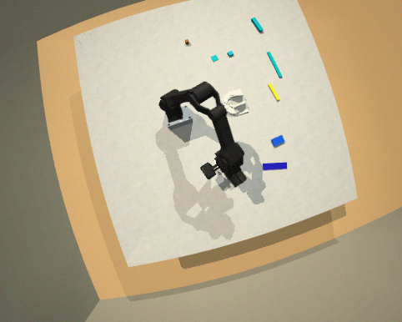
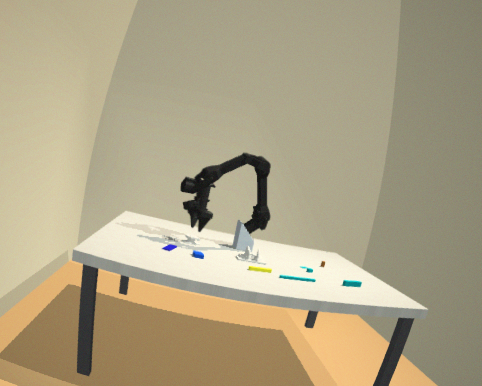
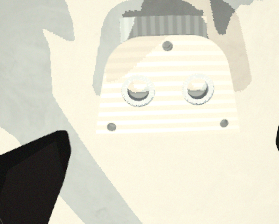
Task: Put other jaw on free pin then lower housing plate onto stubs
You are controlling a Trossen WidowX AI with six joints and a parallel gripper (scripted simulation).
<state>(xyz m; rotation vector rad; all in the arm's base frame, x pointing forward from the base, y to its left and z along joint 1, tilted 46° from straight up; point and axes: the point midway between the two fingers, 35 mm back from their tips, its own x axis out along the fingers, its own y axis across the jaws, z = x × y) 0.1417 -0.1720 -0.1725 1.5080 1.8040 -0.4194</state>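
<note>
A white striped plate point(image 3: 167, 112), which looks like the housing plate, lies below my gripper in the wrist view. It has two ringed round holes, three grey dots and a ribbed block at its far edge. My gripper point(image 1: 223, 176) point(image 2: 197, 228) point(image 3: 178, 137) is wide open and empty, above the table, with one finger to either side of the plate's near edge. A white assembly with curved upright parts point(image 1: 235, 93) point(image 2: 249, 256) stands beside the arm's base; its jaws, pins and gear teeth are too small to tell apart.
A blue block point(image 1: 278, 141) point(image 2: 198, 254) and a dark blue bar point(image 1: 274, 166) point(image 2: 169, 247) lie near the gripper. A yellow bar point(image 1: 273, 92) point(image 2: 260, 269), teal pieces and a small orange block point(image 1: 187, 42) point(image 2: 323, 263) lie farther along. A grey wedge point(image 2: 241, 239) stands at the arm's base.
</note>
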